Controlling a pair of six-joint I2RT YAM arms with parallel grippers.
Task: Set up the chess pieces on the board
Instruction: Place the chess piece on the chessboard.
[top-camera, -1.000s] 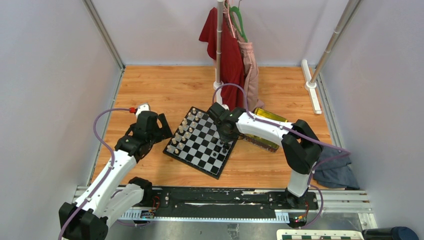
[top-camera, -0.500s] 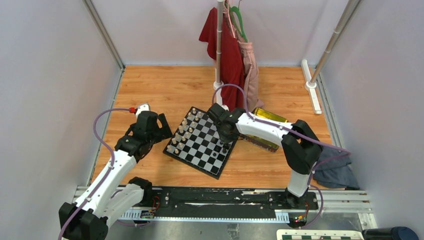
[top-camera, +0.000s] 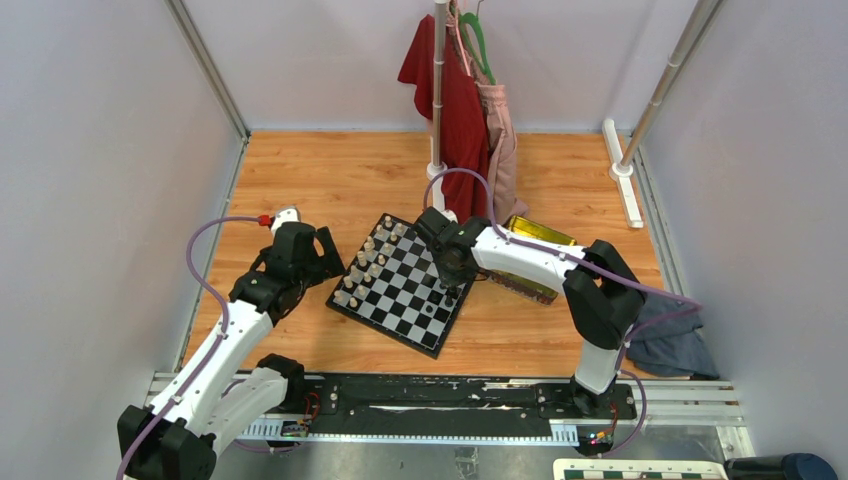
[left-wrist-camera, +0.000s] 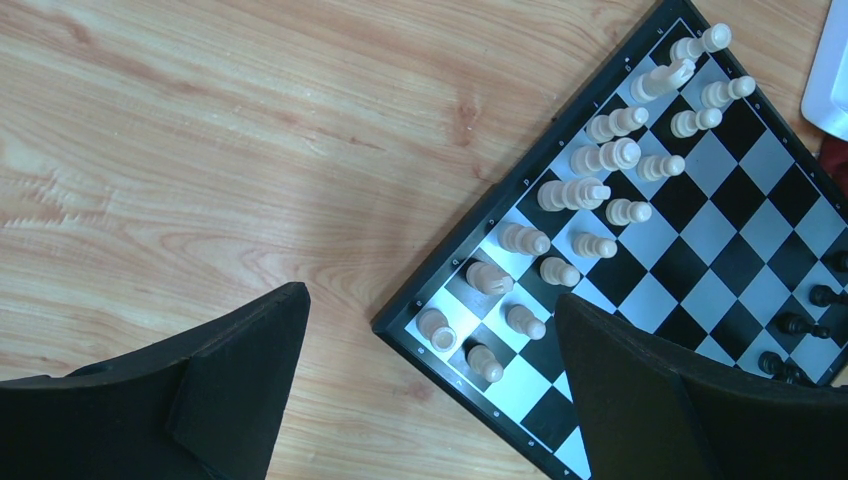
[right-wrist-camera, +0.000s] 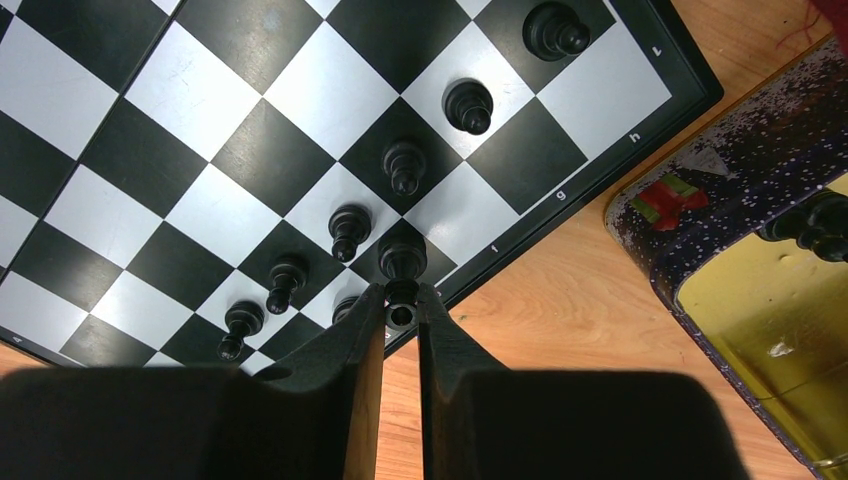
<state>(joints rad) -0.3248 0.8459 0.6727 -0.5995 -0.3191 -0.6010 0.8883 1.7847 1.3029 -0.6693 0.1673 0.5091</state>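
Hardly anything has moved in the last second: both my arms sit where they were, and the pieces keep their squares. My right fingers (right-wrist-camera: 400, 325) are clenched on the top of a tall black piece (right-wrist-camera: 402, 260). It stands on a dark square in the edge row of the board (right-wrist-camera: 200, 90), on the side nearest the gold tin tray (right-wrist-camera: 660, 215). The other black chess pieces (right-wrist-camera: 348, 230) stand one to a square in the row just inside it, six in a line, and one more is half hidden behind my finger. The tray lies on the table (left-wrist-camera: 200, 150) just beside that edge of the board.

My left fingers (left-wrist-camera: 428, 305) are released and spread wide, one over bare wood and one over the board's near corner. Between them I see the cream pieces (left-wrist-camera: 575, 193) in two rows along the opposite side of the board.
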